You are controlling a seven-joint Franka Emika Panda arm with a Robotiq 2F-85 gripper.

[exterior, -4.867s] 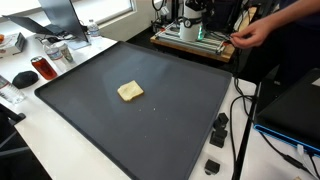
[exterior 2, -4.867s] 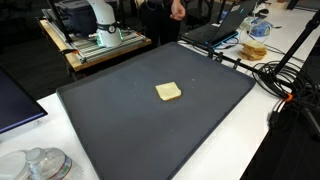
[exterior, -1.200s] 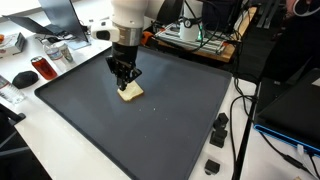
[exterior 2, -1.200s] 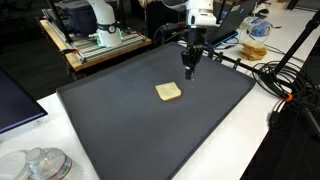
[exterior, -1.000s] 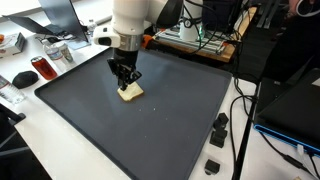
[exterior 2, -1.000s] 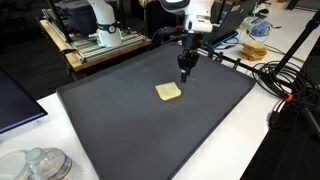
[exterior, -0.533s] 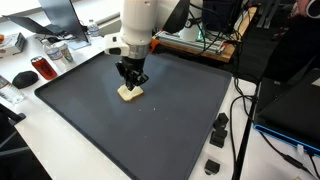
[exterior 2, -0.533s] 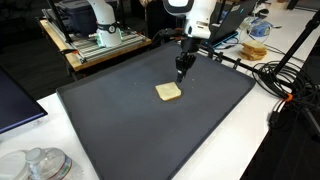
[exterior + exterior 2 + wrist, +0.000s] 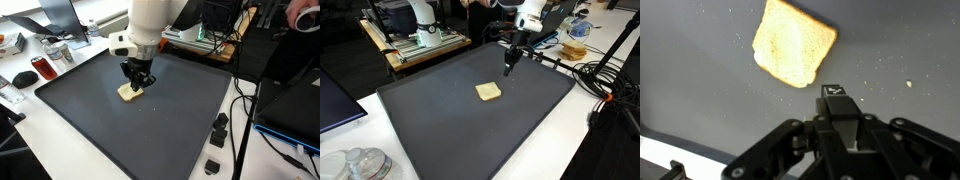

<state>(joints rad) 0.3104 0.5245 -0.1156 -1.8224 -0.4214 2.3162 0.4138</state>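
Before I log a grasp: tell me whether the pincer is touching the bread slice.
Apart. In an exterior view the pincer hangs above the mat, clear of the bread slice; the wrist view shows dark mat between them.

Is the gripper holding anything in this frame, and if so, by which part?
A small dark object is held between the finger pads. The gripper hangs above the dark mat, apart from the toast slice, which lies flat and untouched in the wrist view.

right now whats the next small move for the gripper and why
Probably shift the gripper sideways until it is over the bread slice, then lower. It hangs above the dark mat, off to one side of the slice, and the wrist view shows the slice lying flat and untouched.
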